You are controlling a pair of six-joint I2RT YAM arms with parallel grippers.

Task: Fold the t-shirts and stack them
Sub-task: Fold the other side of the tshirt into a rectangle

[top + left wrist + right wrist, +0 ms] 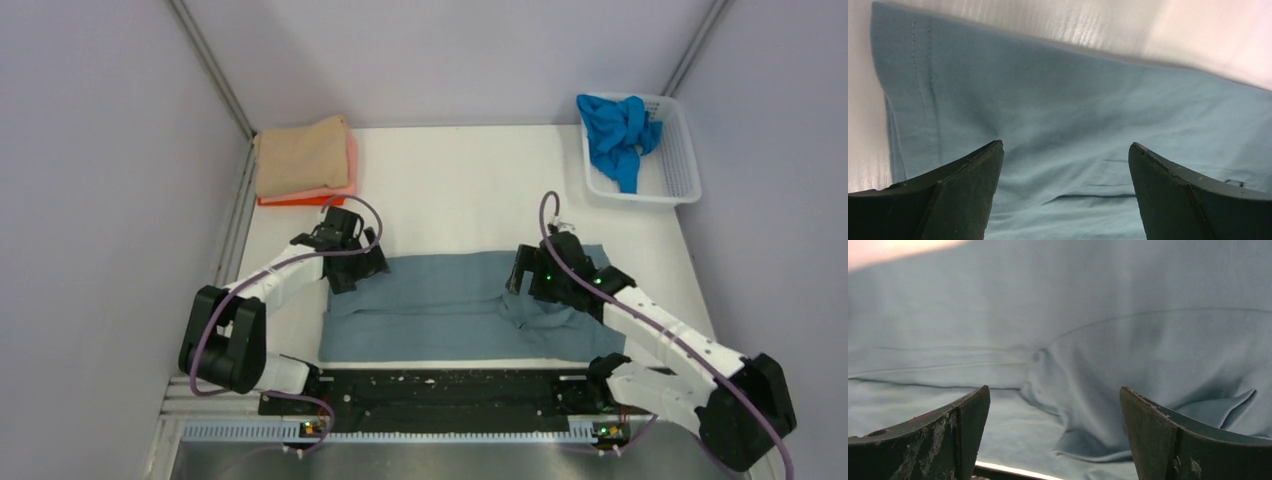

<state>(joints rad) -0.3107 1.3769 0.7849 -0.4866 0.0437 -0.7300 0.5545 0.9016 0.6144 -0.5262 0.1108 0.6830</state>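
My left gripper [1065, 147] is released, its jaws spread wide with nothing between them. It hangs over the left end of the grey-blue shirt [440, 300]. In the left wrist view the cloth stops near the left edge of the frame. My right gripper [1054, 390] is spread the same way and grasps nothing. It sits above the rumpled right part of that shirt, where a fold bunches at the lower right of the right wrist view. Seen from the top, the shirt lies across the lower middle of the table [450, 190], with a crease running along its length. At the upper left is a stack: the tan shirt [300, 155] on top, the pink shirt [351, 165] under it and the orange shirt [285, 201] lowest. At the upper right, the bright blue shirt [615, 130] is heaped in a white basket [682, 150].
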